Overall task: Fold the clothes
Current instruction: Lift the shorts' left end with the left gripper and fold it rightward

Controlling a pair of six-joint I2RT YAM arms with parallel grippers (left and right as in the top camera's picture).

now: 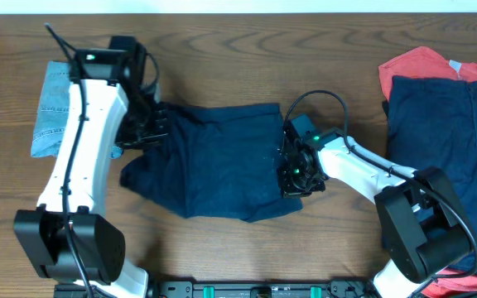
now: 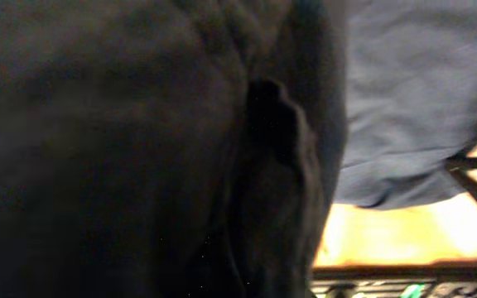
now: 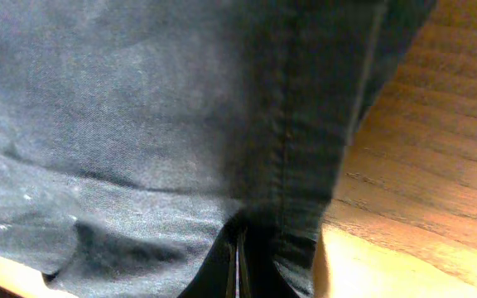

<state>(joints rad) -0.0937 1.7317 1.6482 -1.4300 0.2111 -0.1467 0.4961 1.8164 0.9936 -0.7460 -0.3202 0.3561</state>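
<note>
— What carries it all?
— A brown wooden table [image 1: 222,50] with bold, wavy grain.

— And in the middle?
— A dark navy garment [image 1: 214,161] lies partly on the wood, its left end held up by the left gripper. Its top edge is fairly straight, and its lower left corner is bunched and rumpled.

— Anything on the left?
— A light-blue denim piece [image 1: 52,108] lies flat near the far left corner, just beside the navy garment. An arm partly covers it.

— The right side?
— A coral-red shirt [image 1: 421,62] sits on the table near the far right corner. A second navy garment [image 1: 441,124] overlaps its near part and runs off the right edge of view, well apart from the middle one.
</note>
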